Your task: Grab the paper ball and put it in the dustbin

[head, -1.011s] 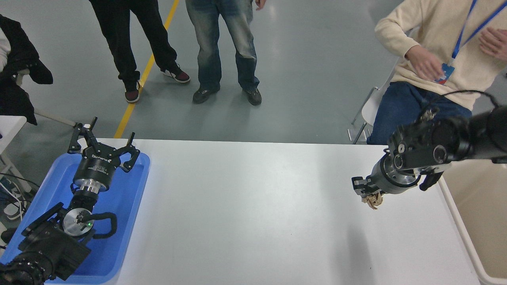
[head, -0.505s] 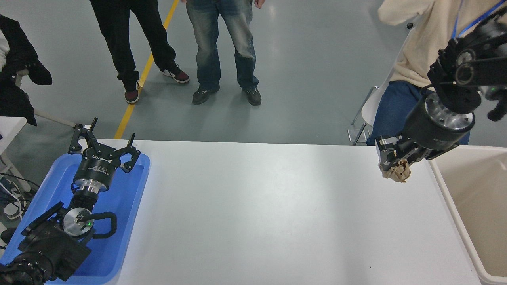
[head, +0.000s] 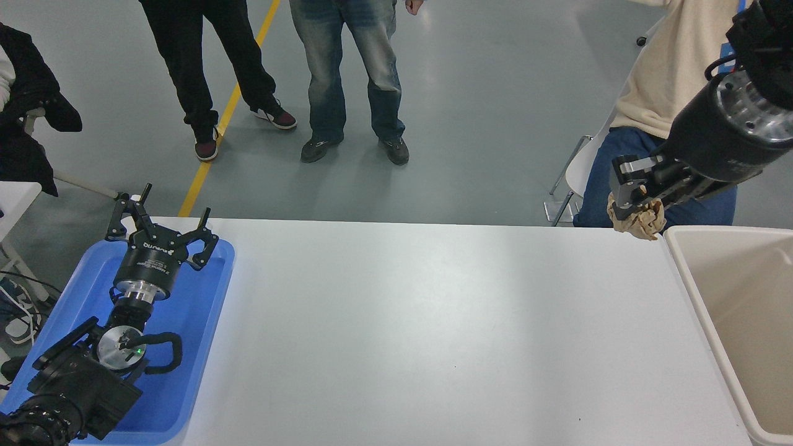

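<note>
My right gripper [head: 632,199] is shut on the paper ball [head: 639,218], a crumpled tan wad, and holds it high above the table's far right corner, just left of the dustbin's near rim. The dustbin [head: 684,272] is a large cream plastic bin at the table's right edge, with its inside showing bare walls. My left gripper [head: 159,218] is parked at the lower left, open, over the blue tray.
A shallow blue tray [head: 204,322] lies at the left of the white table [head: 421,328]. A person in a cream top [head: 669,74] sits beyond the far right corner, close behind my right arm. Two people [head: 347,74] stand on the floor further back.
My right arm has risen and moved right and away with the paper ball, from low over the table to just beside the dustbin's rim. The left arm has not moved.
</note>
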`<act>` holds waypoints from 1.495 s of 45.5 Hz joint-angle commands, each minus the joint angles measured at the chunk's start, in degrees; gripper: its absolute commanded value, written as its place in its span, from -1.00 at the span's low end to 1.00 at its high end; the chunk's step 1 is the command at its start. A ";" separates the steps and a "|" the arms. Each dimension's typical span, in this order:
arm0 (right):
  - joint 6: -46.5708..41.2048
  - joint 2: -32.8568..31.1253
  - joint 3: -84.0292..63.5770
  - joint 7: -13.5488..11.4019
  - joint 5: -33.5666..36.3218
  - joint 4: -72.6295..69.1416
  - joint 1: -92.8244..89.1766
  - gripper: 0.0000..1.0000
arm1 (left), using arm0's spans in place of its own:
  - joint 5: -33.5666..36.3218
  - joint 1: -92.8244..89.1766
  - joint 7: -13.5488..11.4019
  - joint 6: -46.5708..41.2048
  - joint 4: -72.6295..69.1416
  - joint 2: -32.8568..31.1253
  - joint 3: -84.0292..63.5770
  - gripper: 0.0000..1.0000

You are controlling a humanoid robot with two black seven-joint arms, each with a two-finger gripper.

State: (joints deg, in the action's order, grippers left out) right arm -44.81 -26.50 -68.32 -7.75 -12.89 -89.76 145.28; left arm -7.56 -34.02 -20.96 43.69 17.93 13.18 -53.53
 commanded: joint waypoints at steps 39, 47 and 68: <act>16.94 -26.41 -27.41 0.45 -0.11 19.89 -21.95 -1.00 | 0.00 0.09 -0.13 -0.01 0.00 0.09 0.01 1.00; 29.33 -26.85 -17.83 0.36 -0.11 22.70 -37.16 -1.00 | 0.00 0.09 -0.13 -0.01 0.00 0.09 0.01 1.00; 44.72 -22.03 19.60 0.36 2.43 49.49 -84.35 -1.00 | 0.00 0.09 -0.13 -0.01 0.00 0.09 0.01 1.00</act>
State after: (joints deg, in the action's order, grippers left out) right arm -7.00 -51.85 -69.14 -7.38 -11.36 -55.71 85.74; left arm -7.57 -33.94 -21.10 43.68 17.93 13.27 -53.54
